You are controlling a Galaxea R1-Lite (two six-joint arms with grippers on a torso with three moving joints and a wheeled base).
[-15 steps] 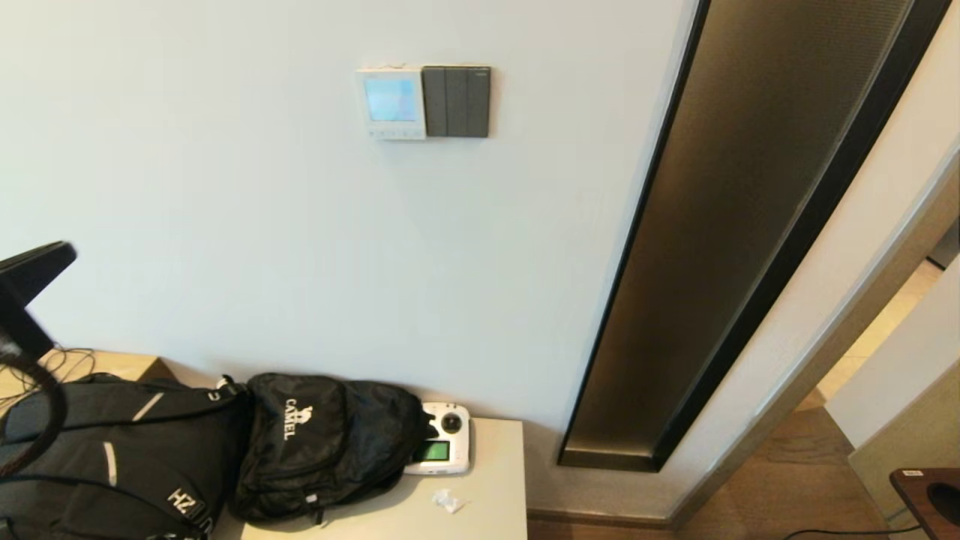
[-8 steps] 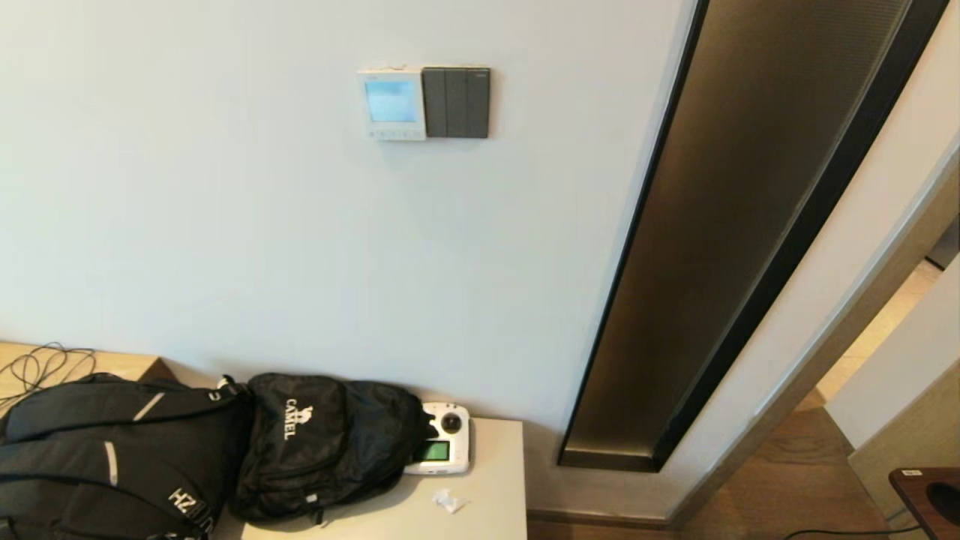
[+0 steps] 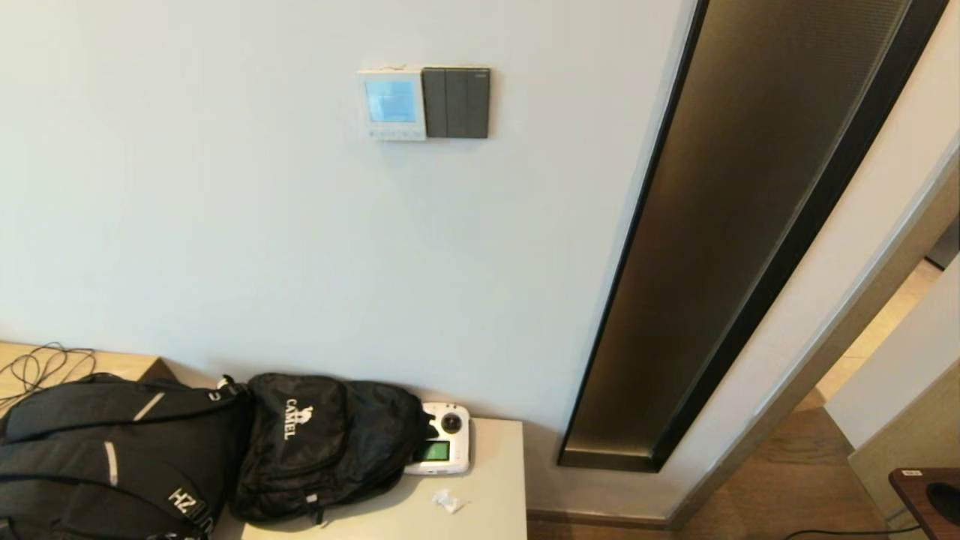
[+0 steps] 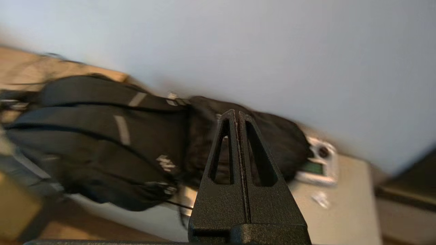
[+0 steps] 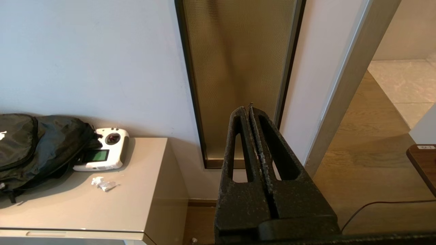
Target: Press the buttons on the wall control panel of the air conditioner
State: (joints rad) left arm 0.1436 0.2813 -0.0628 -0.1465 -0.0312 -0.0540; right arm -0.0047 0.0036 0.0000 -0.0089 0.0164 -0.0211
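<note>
The white air conditioner control panel (image 3: 391, 103) with a lit blue screen and a row of small buttons hangs on the wall, next to a dark grey switch plate (image 3: 456, 102). Neither gripper shows in the head view. My left gripper (image 4: 236, 114) is shut and empty, low down, over the black backpacks (image 4: 112, 143). My right gripper (image 5: 247, 109) is shut and empty, low down, facing the brown glass strip (image 5: 238, 68) beside the cabinet. The panel shows in neither wrist view.
Two black backpacks (image 3: 187, 450), a white remote controller (image 3: 442, 448) and a scrap of paper (image 3: 448, 500) lie on the beige cabinet (image 3: 495, 495) under the panel. Cables (image 3: 41, 364) lie on a wooden top at the left. A dark wooden table corner (image 3: 930, 499) stands at the lower right.
The left arm, seen at the head view's left edge one second ago, has dropped out of that view. The panel screen stays lit.
</note>
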